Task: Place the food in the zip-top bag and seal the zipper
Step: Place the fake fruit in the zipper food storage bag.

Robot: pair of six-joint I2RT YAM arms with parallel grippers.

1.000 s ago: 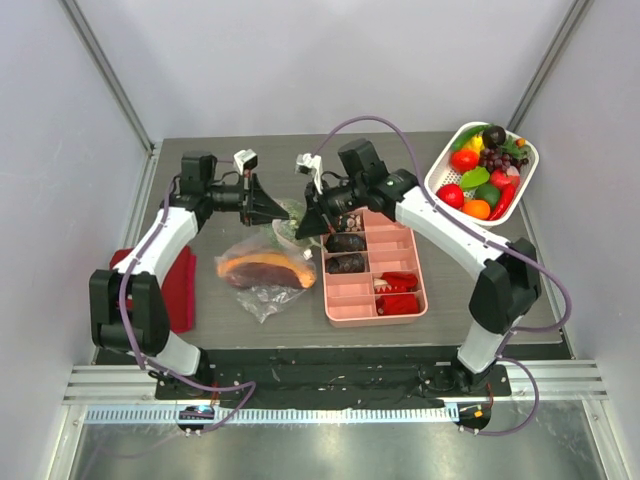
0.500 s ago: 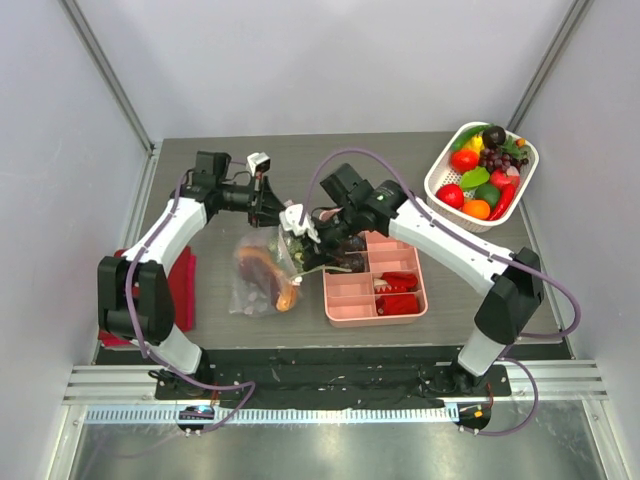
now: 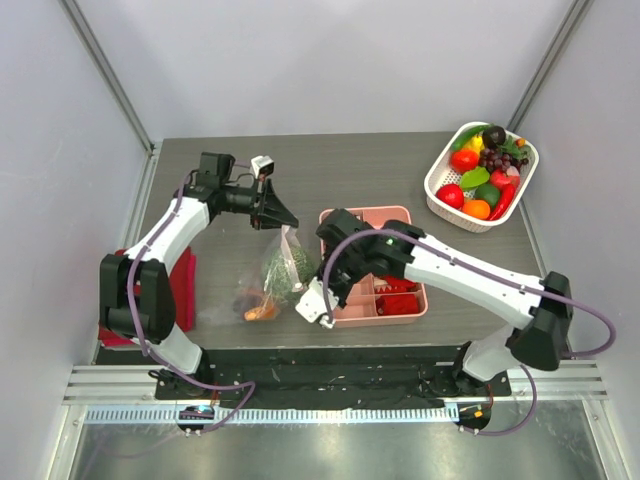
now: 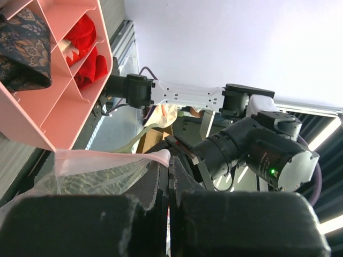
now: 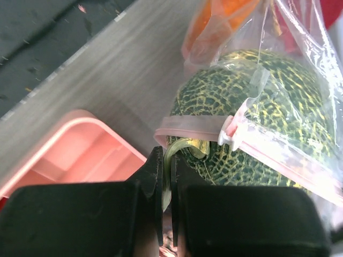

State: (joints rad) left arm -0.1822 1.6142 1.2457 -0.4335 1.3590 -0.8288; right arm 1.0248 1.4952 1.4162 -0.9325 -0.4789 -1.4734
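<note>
Beside pink tray (image 3: 392,320) — left pincer (image 4: 169,164) clamping zip-top bag (image 3: 281,262), food (image 5: 241,107) inside, right pincer clamping melon's stem.

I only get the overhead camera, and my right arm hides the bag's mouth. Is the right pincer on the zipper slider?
Observer: No. The right wrist view shows the right pincer shut on a thin pale green stem at the mouth of the bag. The white slider sits apart from it, further along.
Operator: What's behind that stem?
Observer: A green netted melon inside the bag, pressed up against the zipper strip.
Operator: And the left side?
Observer: The left wrist view shows the left pincer shut on the bag's pinkish top edge.
</note>
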